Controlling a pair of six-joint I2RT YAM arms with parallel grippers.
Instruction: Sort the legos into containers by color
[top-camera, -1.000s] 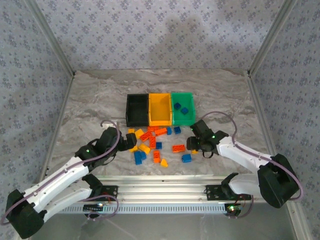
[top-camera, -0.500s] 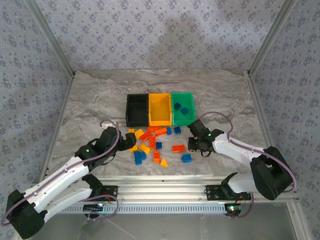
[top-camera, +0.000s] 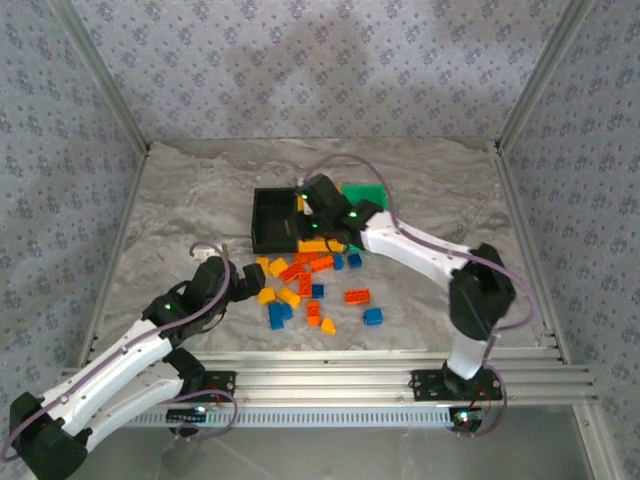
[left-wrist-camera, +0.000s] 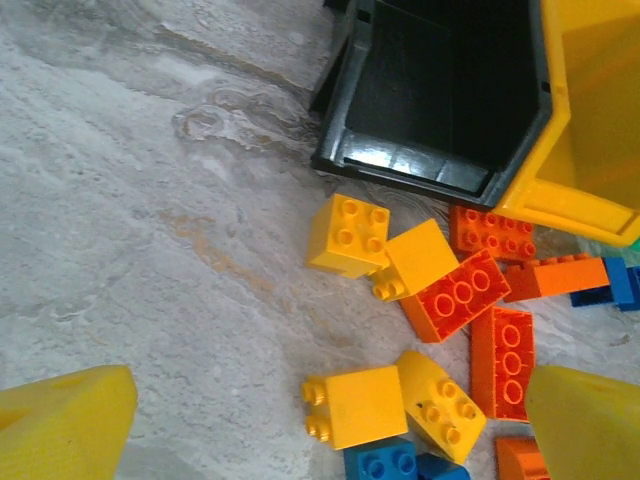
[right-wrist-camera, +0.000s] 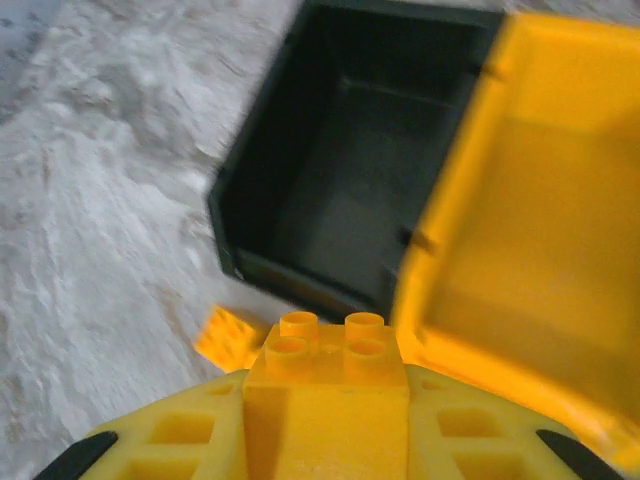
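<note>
Two hands: right hand (top-camera: 312, 222) pinches a yellow brick (right-wrist-camera: 325, 365) near the black bin (right-wrist-camera: 330, 200), left hand (left-wrist-camera: 322, 420) gapes over legos (left-wrist-camera: 455, 295).

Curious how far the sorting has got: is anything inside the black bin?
The black bin looks empty: bare floor, no bricks. From overhead, the right gripper, holding a yellow brick, covers its right edge.

A marbled grey desk (top-camera: 180, 200), busy at its middle.
The black bin (top-camera: 270, 225), yellow-orange bin (left-wrist-camera: 590, 100) and green bin (top-camera: 368, 190) stand in a row; yellow, orange-red and blue legos (top-camera: 300, 272) lie scattered just before them.
</note>
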